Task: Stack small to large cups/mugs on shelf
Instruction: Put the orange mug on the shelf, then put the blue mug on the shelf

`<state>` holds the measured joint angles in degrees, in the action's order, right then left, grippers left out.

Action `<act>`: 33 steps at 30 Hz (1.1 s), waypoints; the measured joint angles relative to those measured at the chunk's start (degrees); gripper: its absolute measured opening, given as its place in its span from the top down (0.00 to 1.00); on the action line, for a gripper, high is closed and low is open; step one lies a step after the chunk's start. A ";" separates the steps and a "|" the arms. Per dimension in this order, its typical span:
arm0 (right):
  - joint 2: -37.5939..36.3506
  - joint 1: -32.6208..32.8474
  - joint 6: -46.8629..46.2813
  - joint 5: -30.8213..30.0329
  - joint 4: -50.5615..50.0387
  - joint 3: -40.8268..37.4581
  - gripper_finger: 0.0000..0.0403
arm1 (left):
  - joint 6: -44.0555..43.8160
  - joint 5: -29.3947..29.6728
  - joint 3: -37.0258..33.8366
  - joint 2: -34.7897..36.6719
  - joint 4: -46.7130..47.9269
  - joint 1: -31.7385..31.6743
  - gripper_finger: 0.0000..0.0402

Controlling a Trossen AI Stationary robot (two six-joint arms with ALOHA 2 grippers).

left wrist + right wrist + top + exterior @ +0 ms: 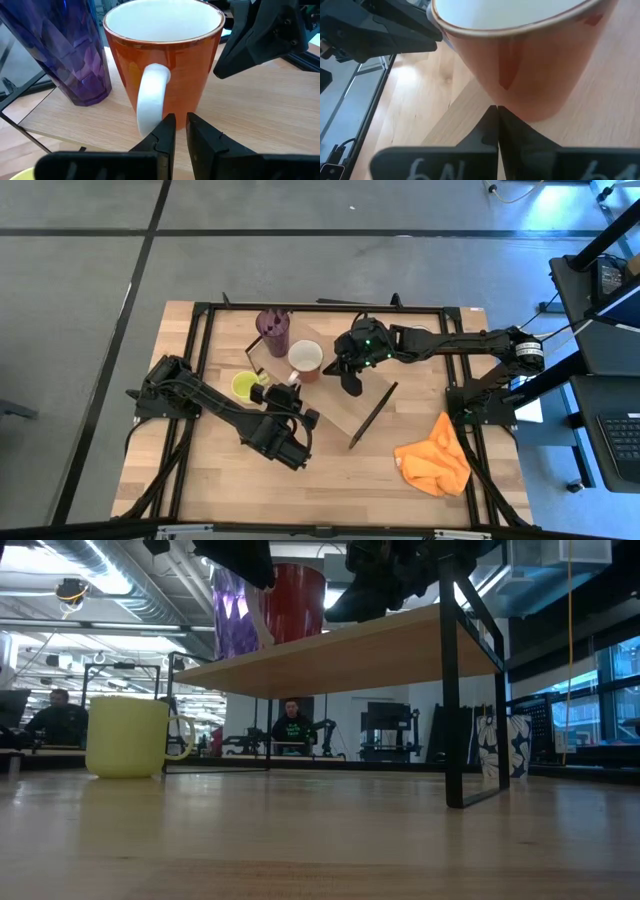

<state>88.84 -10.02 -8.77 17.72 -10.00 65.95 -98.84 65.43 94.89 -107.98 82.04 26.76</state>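
Three vessels show from above: a tall purple tumbler (272, 330) of faceted, see-through plastic, an orange-brown mug (306, 360) with a glossy glaze, white inside and a white loop handle, and a yellow-green mug (243, 386) with a matte, straight-sided body. The tumbler and the orange-brown mug stand upright on the shelf (345, 408), a long plank of pale, smooth wood with thin dark metal bars at its short ends; it lies slantwise across the middle of the larger wooden tabletop (210, 480). On the plank the tumbler stands at the far left end and the mug just beside it, to its right. The yellow-green mug sits on the tabletop itself, just left of the shelf and lower than the plank, as the low view shows.

The left gripper (180, 131) is near the orange-brown mug's handle, its two dark fingers a narrow slit apart, gripping nothing. The right gripper (497, 122) is just beside the same mug on its right, fingers pressed together and empty.

A crumpled orange cloth (433, 462), soft and folded on itself, lies on the tabletop near the right edge. In the room behind, seated people (292, 725) are visible.
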 joint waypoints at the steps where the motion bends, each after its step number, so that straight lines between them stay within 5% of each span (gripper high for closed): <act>1: 0.00 0.00 0.01 0.00 0.00 0.00 0.99 | -0.01 0.00 0.00 0.00 0.00 0.05 0.90; 13: -1.46 0.00 -0.21 0.55 -1.95 0.02 0.95 | 1.60 3.96 2.31 -0.02 -9.33 2.88 0.90; 23: -14.10 0.02 -3.45 1.79 -5.40 0.07 0.94 | 13.88 11.52 22.12 0.00 -10.09 8.02 0.90; 29: -22.93 0.00 -7.44 -0.57 -12.84 0.11 0.94 | 26.05 8.37 32.77 0.04 -10.24 8.87 0.90; 33: -27.42 0.00 -9.00 -8.34 -26.13 0.11 0.94 | 29.21 5.60 36.19 0.04 -10.31 8.85 0.90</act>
<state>61.42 -10.02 -17.77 9.38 -36.13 66.06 -69.63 71.03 131.08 -107.94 71.73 35.60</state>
